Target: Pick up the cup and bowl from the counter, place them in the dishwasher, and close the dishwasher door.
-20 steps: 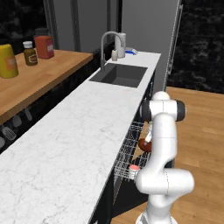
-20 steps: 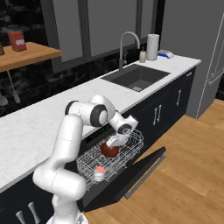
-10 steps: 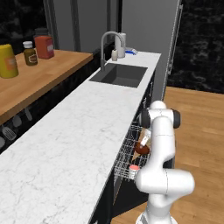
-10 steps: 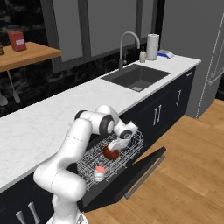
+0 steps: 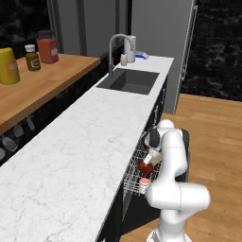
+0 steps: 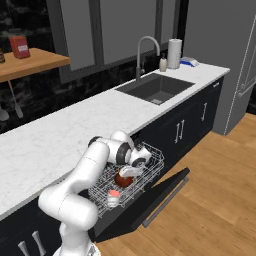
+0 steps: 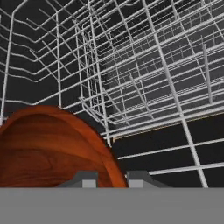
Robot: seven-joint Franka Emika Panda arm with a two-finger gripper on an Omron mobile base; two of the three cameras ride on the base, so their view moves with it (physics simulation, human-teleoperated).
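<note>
The gripper [image 6: 131, 171] is seen low inside the pulled-out wire rack [image 6: 150, 162] of the dishwasher [image 6: 125, 212], with the arm bent down over the counter's edge. Its fingertips [image 7: 89, 180] are pinched on the rim of the bowl [image 7: 48, 148], with the rim passing between them in the hand view. The dark red-brown bowl is held tilted directly beneath the hand, within the rack's wires; whether it already rests on the wires cannot be told.

Just beside the gripper, toward the robot's base, the cup [image 6: 114, 195] is found standing in the same rack, its pinkish-red top upward, apart from the bowl. Below and outward from the gripper, the dishwasher door [image 6: 150, 200] is seen folded down, open, with its silver bar handle [image 6: 167, 202] along the far edge.

Above the gripper the counter [image 6: 60, 140] is spread, white and veined. Farther along it, well away from the hand, the dark sink [image 6: 155, 87] is set in, with a curved faucet [image 6: 145, 52] behind it and a paper towel roll [image 6: 173, 53] beyond. A wooden shelf [image 5: 42, 85] carrying jars [image 5: 47, 49] is seen behind the counter
</note>
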